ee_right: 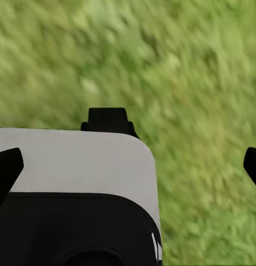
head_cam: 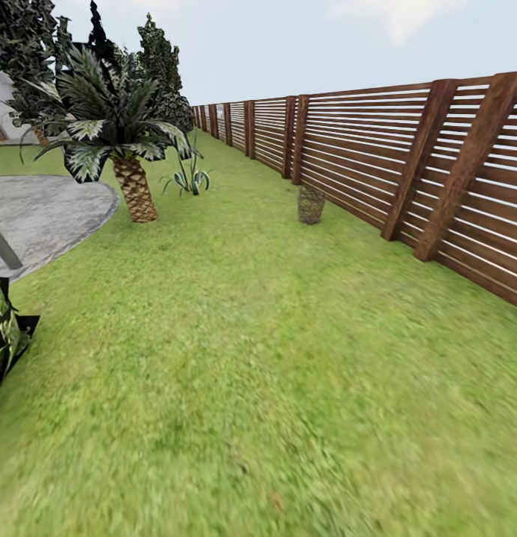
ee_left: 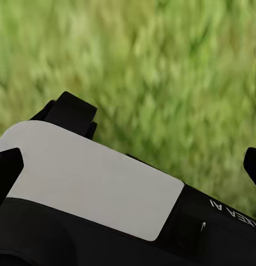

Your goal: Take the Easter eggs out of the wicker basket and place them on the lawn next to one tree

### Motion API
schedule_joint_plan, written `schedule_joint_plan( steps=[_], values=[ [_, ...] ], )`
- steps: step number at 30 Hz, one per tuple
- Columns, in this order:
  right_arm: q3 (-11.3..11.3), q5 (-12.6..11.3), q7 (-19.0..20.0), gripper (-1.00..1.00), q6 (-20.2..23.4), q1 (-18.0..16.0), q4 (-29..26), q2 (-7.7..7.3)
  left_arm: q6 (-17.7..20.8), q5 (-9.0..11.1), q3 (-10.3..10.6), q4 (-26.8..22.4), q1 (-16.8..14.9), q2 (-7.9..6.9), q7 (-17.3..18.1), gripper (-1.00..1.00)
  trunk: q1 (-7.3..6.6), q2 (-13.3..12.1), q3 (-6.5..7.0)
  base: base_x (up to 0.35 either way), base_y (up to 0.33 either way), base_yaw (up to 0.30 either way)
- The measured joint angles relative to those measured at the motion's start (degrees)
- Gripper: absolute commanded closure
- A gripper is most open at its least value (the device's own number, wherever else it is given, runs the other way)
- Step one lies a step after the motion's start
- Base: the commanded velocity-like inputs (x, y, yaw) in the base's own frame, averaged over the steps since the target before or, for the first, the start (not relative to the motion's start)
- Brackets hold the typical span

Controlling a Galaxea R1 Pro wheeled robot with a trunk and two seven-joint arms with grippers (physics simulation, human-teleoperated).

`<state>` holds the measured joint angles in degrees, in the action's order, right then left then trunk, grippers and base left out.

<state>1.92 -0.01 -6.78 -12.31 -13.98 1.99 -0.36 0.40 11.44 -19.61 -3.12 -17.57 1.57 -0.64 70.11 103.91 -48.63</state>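
Both hands' black fingertips (ee_left: pixel 7 166) (ee_right: pixel 7 166) sit spread, cut off at frame edges, over blurred lawn (head_cam: pixel 273 358)

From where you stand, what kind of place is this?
It looks like a fenced garden. A wide green lawn runs along a brown slatted wooden fence, with a short palm beside a grey paved patch. A small basket-like object stands near the fence.

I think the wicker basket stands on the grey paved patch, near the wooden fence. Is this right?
Not quite. In the head view the wicker basket stands on the lawn, not on the grey paved patch. It is indeed near the wooden fence.
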Motion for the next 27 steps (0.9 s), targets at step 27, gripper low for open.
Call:
schedule_joint_plan(
  steps=[27],
  values=[
    [0.0,0.0,0.0,-1.0,-0.1,0.0,-0.1,-0.06,0.0,0.0,0.0,0.0,0.0,0.0,0.0,-1.0,0.0,0.0,0.0,0.337,0.0,0.0]
  ],
)
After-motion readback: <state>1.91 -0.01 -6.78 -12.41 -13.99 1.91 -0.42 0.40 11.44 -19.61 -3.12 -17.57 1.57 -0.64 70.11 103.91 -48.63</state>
